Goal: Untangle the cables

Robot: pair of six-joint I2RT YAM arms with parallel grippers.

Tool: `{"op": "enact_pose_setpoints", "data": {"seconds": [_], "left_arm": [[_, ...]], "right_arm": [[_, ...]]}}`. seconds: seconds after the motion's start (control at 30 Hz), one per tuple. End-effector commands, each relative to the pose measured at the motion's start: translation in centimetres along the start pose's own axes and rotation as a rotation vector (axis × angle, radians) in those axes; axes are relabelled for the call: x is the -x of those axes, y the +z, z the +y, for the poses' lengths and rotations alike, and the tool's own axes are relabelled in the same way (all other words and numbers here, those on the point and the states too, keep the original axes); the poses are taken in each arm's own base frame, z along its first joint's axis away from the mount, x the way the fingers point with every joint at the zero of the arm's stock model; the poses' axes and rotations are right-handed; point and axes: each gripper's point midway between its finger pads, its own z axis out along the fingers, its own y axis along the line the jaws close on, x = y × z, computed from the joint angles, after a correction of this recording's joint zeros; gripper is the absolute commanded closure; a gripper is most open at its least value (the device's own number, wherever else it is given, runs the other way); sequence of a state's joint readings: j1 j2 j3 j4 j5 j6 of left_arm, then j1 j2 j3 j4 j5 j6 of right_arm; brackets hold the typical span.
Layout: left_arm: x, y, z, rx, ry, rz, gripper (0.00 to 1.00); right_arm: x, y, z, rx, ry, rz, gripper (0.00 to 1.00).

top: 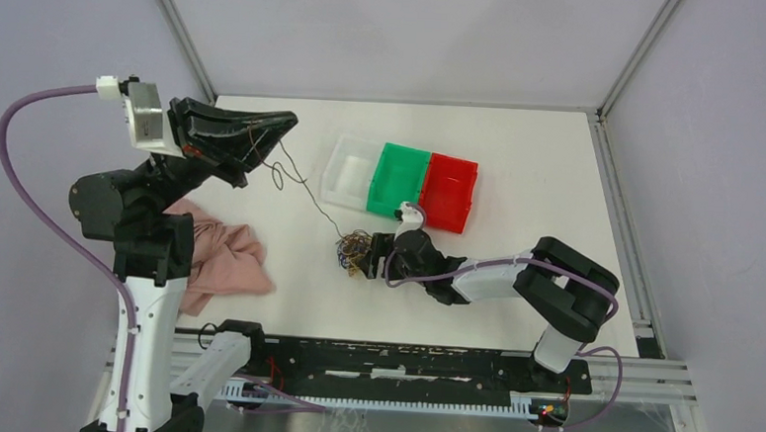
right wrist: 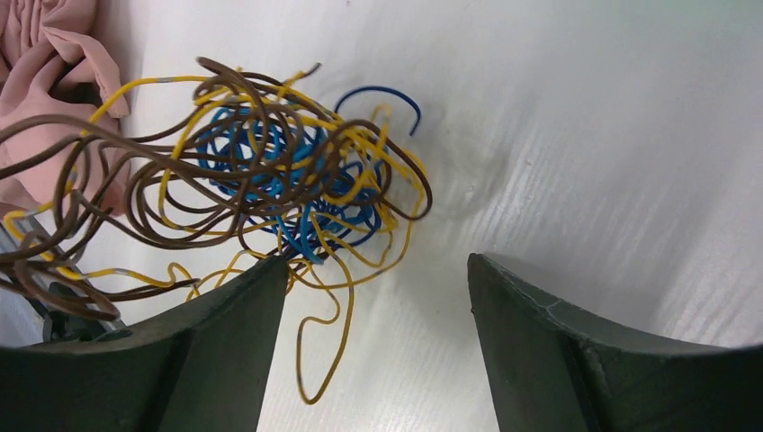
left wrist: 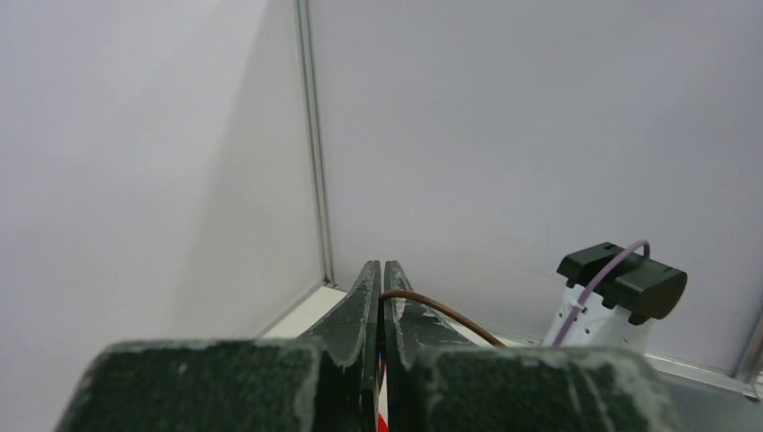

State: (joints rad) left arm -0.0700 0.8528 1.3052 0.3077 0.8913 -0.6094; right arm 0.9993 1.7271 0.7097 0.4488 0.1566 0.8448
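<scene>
A: Where do the cables lie?

B: Bunched on the table, just in front of the right gripper. That arm reaches low, with its jaws spread at the heap's edge.

A: And the left gripper?

B: It is raised high at the far left, pressed together on one brown strand that runs down to the knot.

A: Advice?

B: Pin the blue-and-yellow mass, not the brown strand, then draw slowly. I can't tell whether that strand loops through the core.

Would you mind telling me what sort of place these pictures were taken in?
Probably a robotics lab test cell: a white table boxed in by plain walls, a left arm and a right arm bolted at its near edge, and three small bins beside tangled cables.
</scene>
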Motion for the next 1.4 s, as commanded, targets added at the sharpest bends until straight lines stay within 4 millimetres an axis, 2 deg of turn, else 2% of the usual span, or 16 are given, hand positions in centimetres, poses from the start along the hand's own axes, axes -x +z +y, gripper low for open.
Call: {"op": "enact_pose_setpoints", "data": {"seconds": [0.0,0.17,0.4,0.53,0.6,0.73,0.8,0.83,0.9,1.0,1.1,1.17,1.27,1.37], "left_arm": [[5.0,1.2,-0.4,-0.001,0.154,-0.103,0.97],[9.8,2.4,0.0,0.033,0.274,-0.205,0.97],[17.9,3.3,0.4,0.126,0.429,-0.405,0.97],[22.4,3.6,1.3,0.200,0.491,-0.528,0.97],[23.9,3.9,1.3,0.203,0.529,-0.556,0.97],[25.3,4.3,1.6,0.209,0.608,-0.594,0.97],[25.8,4.8,2.3,0.218,0.604,-0.600,0.97],[25.3,5.3,2.7,0.207,0.581,-0.571,0.97],[23.1,6.1,3.5,0.176,0.541,-0.490,0.96],[20.3,5.9,4.3,0.163,0.518,-0.444,0.95],[19.2,6.0,5.2,0.178,0.501,-0.419,0.95],[19.1,6.1,5.5,0.184,0.511,-0.415,0.95],[19.3,6.3,5.5,0.180,0.521,-0.415,0.95],[19.5,6.4,5.4,0.177,0.525,-0.417,0.95]], "right_arm": [[-0.8,-0.6,-1.9,-0.050,0.007,0.006,0.22],[-1.8,-1.0,-3.1,-0.068,0.016,0.013,0.26],[-1.9,-1.8,-4.0,-0.089,0.017,0.000,0.27],[-2.4,-2.1,-4.7,-0.104,0.020,0.004,0.28],[-2.7,-2.2,-4.9,-0.106,0.022,0.006,0.28],[-2.8,-2.9,-5.7,-0.124,0.015,0.002,0.29],[-2.0,-3.8,-5.1,-0.104,-0.006,-0.014,0.29],[-1.2,-4.3,-4.1,-0.076,-0.019,-0.024,0.27],[1.5,-5.9,-1.5,-0.013,-0.058,-0.080,0.17],[5.7,-8.9,3.2,0.076,-0.161,-0.159,0.03],[8.5,-11.4,7.7,0.187,-0.265,-0.193,0.00],[9.4,-12.7,10.6,0.274,-0.333,-0.201,0.00],[9.4,-14.0,15.0,0.438,-0.391,-0.203,0.00],[8.8,-13.1,17.6,0.484,-0.423,-0.166,0.00]]}}
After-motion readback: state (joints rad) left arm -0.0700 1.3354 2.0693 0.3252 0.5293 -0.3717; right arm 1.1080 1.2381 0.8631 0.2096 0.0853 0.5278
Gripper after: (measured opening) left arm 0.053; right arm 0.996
